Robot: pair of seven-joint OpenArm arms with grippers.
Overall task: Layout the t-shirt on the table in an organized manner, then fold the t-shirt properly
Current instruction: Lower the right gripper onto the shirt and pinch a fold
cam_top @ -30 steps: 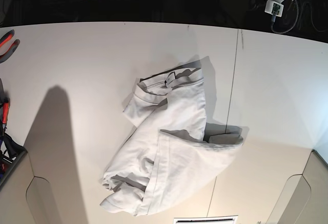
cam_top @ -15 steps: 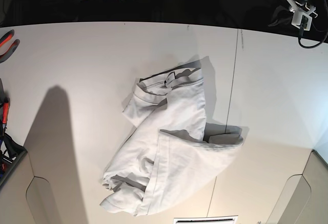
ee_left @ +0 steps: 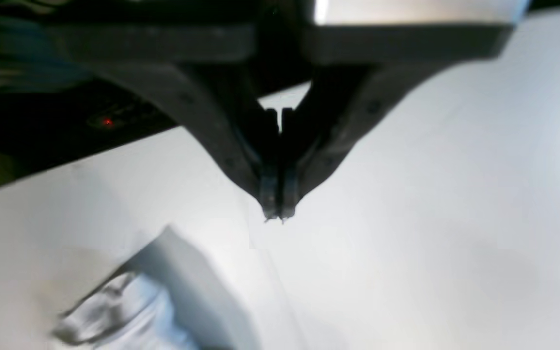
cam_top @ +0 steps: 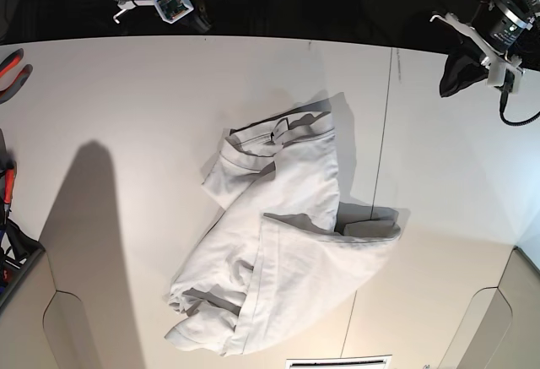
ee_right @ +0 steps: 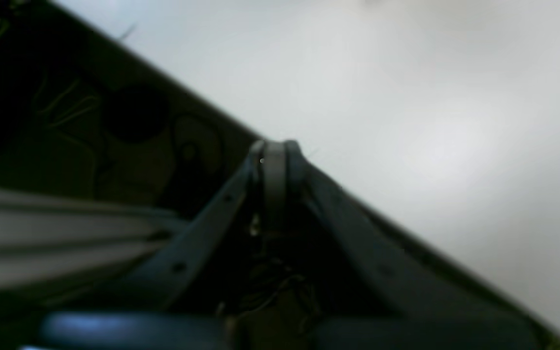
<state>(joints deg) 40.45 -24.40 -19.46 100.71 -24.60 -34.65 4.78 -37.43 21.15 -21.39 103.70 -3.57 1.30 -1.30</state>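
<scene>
The white t-shirt (cam_top: 283,234) lies crumpled in a heap at the middle of the table (cam_top: 126,99), collar end toward the far side. In the left wrist view a blurred part of the t-shirt (ee_left: 114,316) shows at the lower left. My left gripper (cam_top: 447,86) hangs over the table's far right edge, well away from the shirt; its fingertips (ee_left: 275,214) are shut on nothing. My right gripper (cam_top: 199,21) is at the far left edge, beyond the table. Its jaws (ee_right: 272,150) are pressed together and empty.
Red-handled tools (cam_top: 12,69) lie at the table's left edge. A thin dark seam (cam_top: 384,132) runs across the table to the right of the shirt. Beige panels (cam_top: 519,301) close off both near corners. A dark background lies past the far edge.
Both arms have come down further into the base view: the left arm toward the far right edge, the right arm toward the far edge. The t-shirt has not moved.
</scene>
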